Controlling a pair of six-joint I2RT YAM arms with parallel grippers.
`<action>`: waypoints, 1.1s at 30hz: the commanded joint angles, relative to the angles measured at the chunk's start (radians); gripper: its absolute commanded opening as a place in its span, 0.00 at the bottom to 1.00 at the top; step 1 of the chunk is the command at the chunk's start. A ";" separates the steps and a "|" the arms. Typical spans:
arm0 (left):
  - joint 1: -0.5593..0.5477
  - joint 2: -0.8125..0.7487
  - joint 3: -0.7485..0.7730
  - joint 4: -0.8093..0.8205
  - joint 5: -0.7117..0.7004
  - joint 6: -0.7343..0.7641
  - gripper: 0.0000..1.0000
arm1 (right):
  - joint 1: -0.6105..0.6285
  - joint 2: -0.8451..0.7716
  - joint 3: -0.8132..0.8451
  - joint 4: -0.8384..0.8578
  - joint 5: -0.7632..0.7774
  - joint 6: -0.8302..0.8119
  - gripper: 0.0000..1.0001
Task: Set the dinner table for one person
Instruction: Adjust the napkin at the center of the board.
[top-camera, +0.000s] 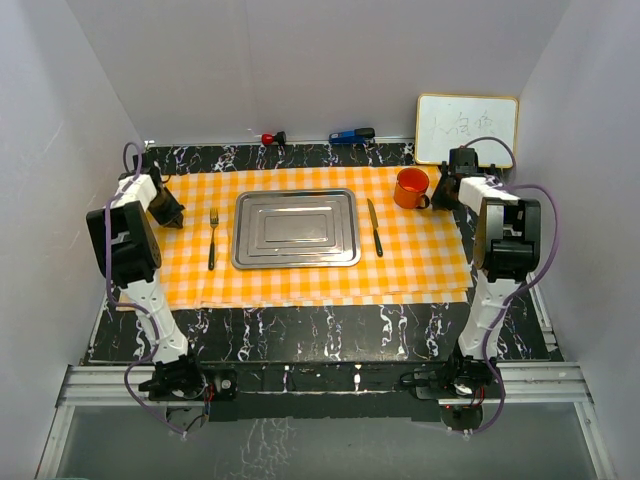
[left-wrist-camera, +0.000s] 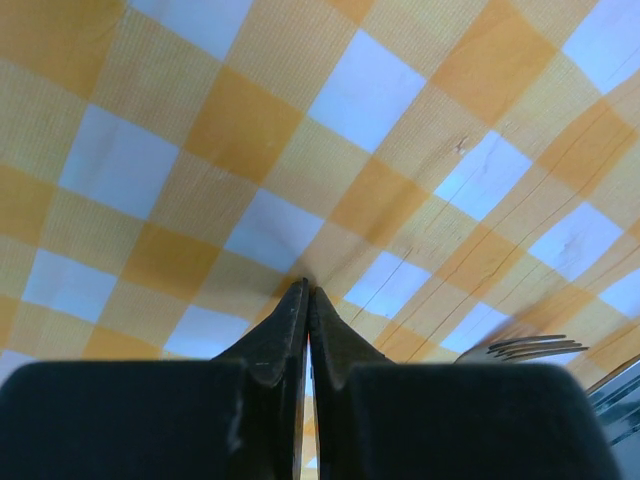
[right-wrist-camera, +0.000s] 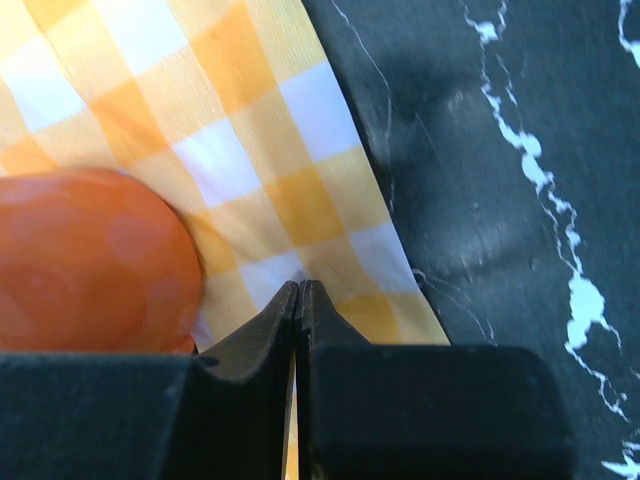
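Note:
The dinner table (top-camera: 330, 330) is black with white veining and carries an orange-and-white checked cloth (top-camera: 420, 260). On the cloth lie a steel tray (top-camera: 296, 229), a fork (top-camera: 213, 238) left of it, a knife (top-camera: 375, 227) right of it and an orange mug (top-camera: 411, 187) at the back right. My left gripper (top-camera: 168, 210) hangs shut and empty over the cloth's left end. In the left wrist view its jaws (left-wrist-camera: 308, 290) meet, and the fork tines (left-wrist-camera: 530, 348) lie to the right. My right gripper (top-camera: 443, 192) is shut and empty just right of the mug (right-wrist-camera: 90, 260), near the cloth's edge (right-wrist-camera: 300, 285).
A small whiteboard (top-camera: 467, 129) leans on the back wall at the right. A red-tipped object (top-camera: 272, 137) and a blue one (top-camera: 352, 135) lie along the table's far edge. White walls close in on three sides. Bare tabletop (right-wrist-camera: 500, 150) shows right of the cloth.

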 joint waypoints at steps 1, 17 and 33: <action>0.003 -0.071 -0.040 -0.042 -0.010 0.025 0.00 | -0.002 -0.066 -0.070 -0.053 0.064 0.024 0.00; 0.004 -0.157 -0.178 0.025 0.002 0.055 0.00 | -0.001 -0.154 -0.159 -0.063 0.122 0.008 0.00; 0.003 -0.165 -0.156 0.048 0.018 0.049 0.49 | 0.001 -0.281 -0.389 -0.014 0.115 0.056 0.00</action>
